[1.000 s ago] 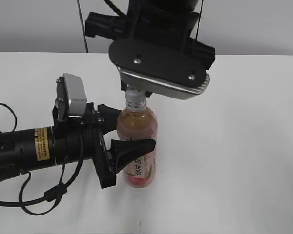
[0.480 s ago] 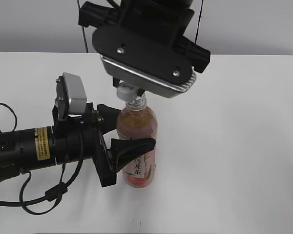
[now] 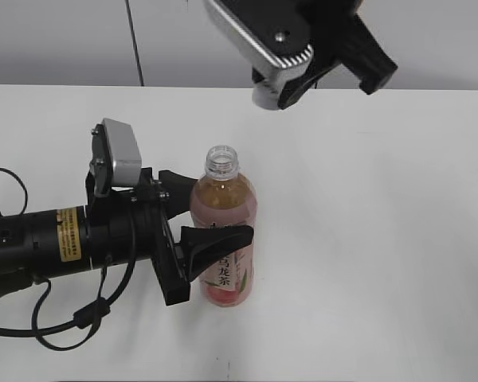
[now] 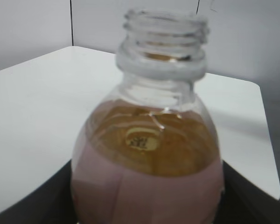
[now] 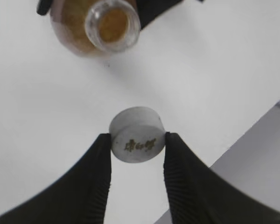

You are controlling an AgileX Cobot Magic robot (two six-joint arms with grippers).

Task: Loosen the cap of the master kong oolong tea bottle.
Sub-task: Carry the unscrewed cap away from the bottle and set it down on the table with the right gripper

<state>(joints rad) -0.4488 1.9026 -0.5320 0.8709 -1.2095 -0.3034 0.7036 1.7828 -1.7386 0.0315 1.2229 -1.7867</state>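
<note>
The master kong oolong tea bottle (image 3: 223, 239) stands upright on the white table, its pink label facing front and its threaded neck (image 3: 221, 161) open. My left gripper (image 3: 221, 207) is shut on the bottle's body from the left. In the left wrist view the bottle (image 4: 149, 154) fills the frame with dark fingers (image 4: 32, 200) at both lower corners. My right gripper (image 3: 275, 95) hangs above and to the right of the bottle, shut on the white cap (image 3: 264, 97). The right wrist view shows the cap (image 5: 136, 135) pinched between my right gripper's jaws (image 5: 136, 140), with the open bottle (image 5: 98, 28) close by at the upper left.
The white table (image 3: 382, 239) stretches right of the bottle, with its back edge against a grey wall. A black cable (image 3: 56, 318) loops beside the left arm at the front left. The table edge (image 5: 252, 135) shows in the right wrist view.
The right gripper has risen and moved right with the cap, which has come off the neck. The bottle mouth now stands open. The left gripper and bottle have not moved.
</note>
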